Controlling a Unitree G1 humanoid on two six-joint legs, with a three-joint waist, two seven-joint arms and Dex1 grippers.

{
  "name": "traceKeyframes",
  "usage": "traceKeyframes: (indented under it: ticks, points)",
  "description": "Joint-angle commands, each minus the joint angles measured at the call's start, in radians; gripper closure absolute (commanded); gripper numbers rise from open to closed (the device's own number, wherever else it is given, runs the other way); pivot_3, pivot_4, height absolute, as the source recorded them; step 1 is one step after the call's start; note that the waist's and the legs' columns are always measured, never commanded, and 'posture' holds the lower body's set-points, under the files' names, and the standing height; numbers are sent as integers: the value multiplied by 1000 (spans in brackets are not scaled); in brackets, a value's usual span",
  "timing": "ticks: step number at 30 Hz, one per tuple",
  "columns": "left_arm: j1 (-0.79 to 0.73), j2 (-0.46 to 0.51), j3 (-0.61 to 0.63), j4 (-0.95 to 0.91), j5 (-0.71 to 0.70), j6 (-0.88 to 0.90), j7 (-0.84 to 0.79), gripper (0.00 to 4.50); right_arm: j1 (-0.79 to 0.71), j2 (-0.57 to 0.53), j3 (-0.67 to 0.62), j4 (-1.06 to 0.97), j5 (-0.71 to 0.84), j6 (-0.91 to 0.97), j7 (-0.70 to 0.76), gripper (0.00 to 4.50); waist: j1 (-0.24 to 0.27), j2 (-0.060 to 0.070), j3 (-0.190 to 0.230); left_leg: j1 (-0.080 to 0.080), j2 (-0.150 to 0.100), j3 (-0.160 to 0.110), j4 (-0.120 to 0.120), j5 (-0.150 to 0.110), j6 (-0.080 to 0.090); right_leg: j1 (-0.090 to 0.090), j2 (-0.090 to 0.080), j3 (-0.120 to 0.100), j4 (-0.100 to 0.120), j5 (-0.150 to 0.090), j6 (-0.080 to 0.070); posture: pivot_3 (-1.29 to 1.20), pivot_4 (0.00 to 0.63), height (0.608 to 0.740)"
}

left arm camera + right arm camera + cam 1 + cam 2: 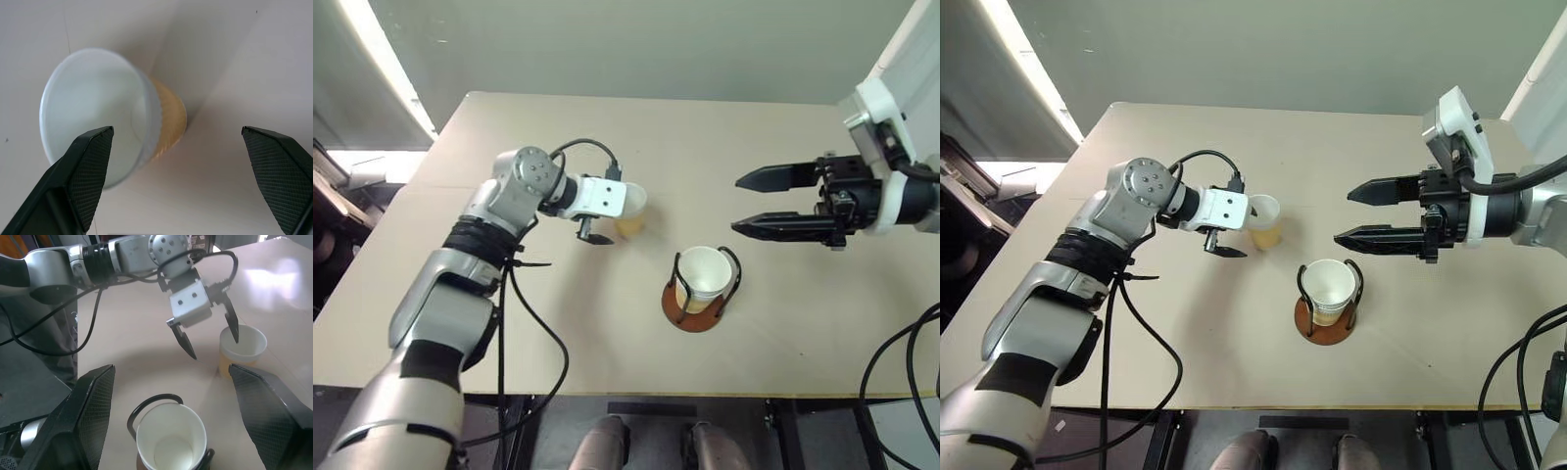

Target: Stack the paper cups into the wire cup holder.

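A loose paper cup point(1264, 222) stands upright on the surface point(1430, 333), beyond the tips of the left gripper's point(211, 337) spread fingers point(185, 340), nearer one finger than the other. The wire cup holder point(1327, 320) stands on the surface beside that cup, holding a nested paper cup point(1328, 289), below and ahead of the right gripper's point(1343, 216) parted fingers point(1386, 236), apart from them.

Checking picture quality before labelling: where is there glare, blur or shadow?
Left eye view: a bright light strip glares along the upper left. Right wrist view: a pale sheen lies on the table. Left wrist view: the loose paper cup looks soft-edged, with a faint shadow beside it.
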Motion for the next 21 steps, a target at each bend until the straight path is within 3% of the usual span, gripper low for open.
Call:
traceKeyframes:
  ticks: [1,8,10,11,16,21]
  points:
    - [-62,-21,14,51,10,-65,11,901,1,-25,-8,-12,22,-22,-6,640,0,0,0,0,0,0,0,0,0,0,0,0,0,0,0,0,150,740]
    - [-106,-39,17,113,5,-95,-42,3450,17,-58,-16,-6,38,-39,4,640,1,0,0,0,0,0,0,0,0,0,0,0,0,0,0,0,150,740]
    - [-110,-28,20,106,-15,-96,-109,4263,24,-64,-14,3,23,-81,18,640,1,0,0,0,0,1,0,0,0,-1,0,0,0,0,0,0,150,740]
    - [-106,-20,26,91,-35,-88,-159,4446,27,-58,-17,10,8,-116,18,640,1,0,0,0,0,1,0,0,0,-1,0,0,0,0,0,0,150,740]
    - [-77,14,54,-38,-137,-28,-336,4446,31,-59,-5,31,-8,-168,16,640,1,0,0,-1,0,1,0,0,0,-1,0,0,1,0,0,0,150,740]
    - [-115,54,37,-228,-323,130,-357,4446,55,-80,-33,64,-8,-238,67,640,3,0,0,-2,0,1,2,0,1,-1,0,0,1,0,1,0,150,740]
